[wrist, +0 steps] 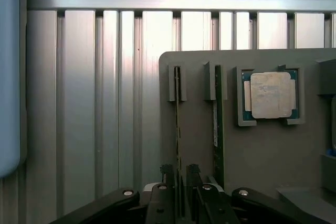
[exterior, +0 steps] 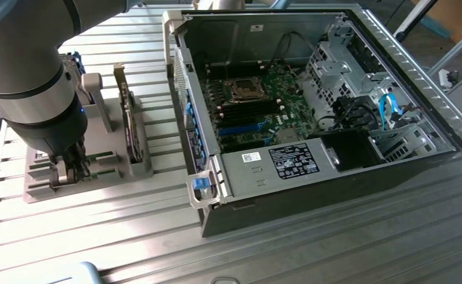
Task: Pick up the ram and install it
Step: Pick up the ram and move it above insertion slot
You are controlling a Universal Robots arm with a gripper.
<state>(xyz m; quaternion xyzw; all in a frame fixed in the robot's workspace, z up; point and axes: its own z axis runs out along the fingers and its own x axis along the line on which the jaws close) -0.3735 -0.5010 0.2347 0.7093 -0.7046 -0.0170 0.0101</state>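
Two rams stand on edge in slots of a grey holder [wrist: 262,156]. My gripper [wrist: 180,182] is low over one ram [wrist: 178,124], a thin green stick seen edge-on, with one finger on each side of it and a small gap still showing, so it stands open. The second ram [wrist: 218,124] stands parallel in the neighbouring slot, clear of the fingers. In the exterior view the arm reaches down onto the holder [exterior: 37,189] at the left, and the gripper [exterior: 71,168] sits among the green sticks [exterior: 98,158].
A processor chip [wrist: 269,95] lies in a recess of the holder beside the sticks. An upright expansion card [exterior: 128,127] stands in the holder, at its edge nearest the open computer case [exterior: 215,195]. The motherboard [exterior: 254,109] lies inside. The table [exterior: 334,248] is ribbed aluminium.
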